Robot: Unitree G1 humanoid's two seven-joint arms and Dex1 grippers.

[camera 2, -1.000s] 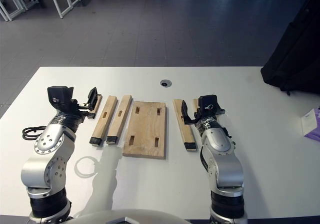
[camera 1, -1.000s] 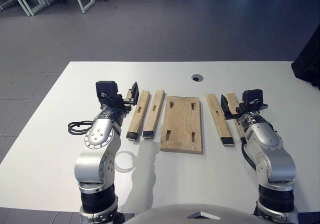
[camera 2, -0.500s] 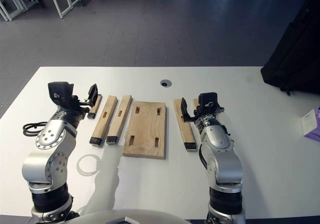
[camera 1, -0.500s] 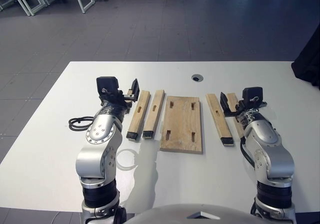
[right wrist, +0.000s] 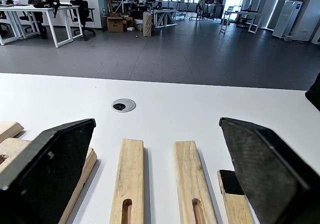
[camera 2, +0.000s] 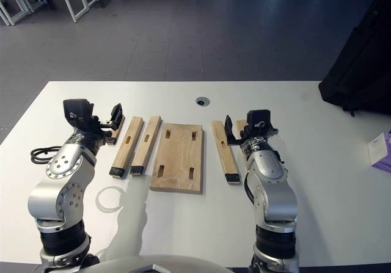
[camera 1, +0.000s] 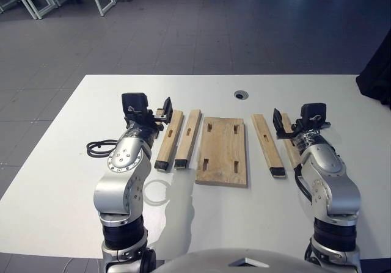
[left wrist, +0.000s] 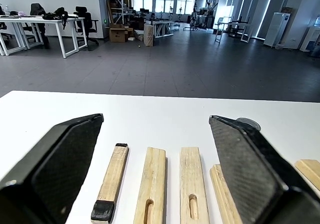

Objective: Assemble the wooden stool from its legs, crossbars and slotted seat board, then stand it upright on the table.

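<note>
Left gripper (left wrist: 155, 121) and right gripper (right wrist: 157, 121) — both spread wide — hover low, level over the table (camera 1: 91, 102)

The white counter (camera 1: 67, 163) bears the wooden parts flat in one row. The seat board (camera 1: 223, 151) lies in the middle. To its left come the inner left leg (camera 1: 188, 137), the outer left leg (camera 1: 170, 140) and a left crossbar (left wrist: 111, 184). To its right come the inner right leg (camera 1: 267, 145), the outer right leg (right wrist: 192, 184) and a right crossbar (right wrist: 235, 204). A black cable (camera 1: 98, 148) hangs coiled from the left arm. A round grommet (camera 1: 241, 94) sits behind the board.
</note>
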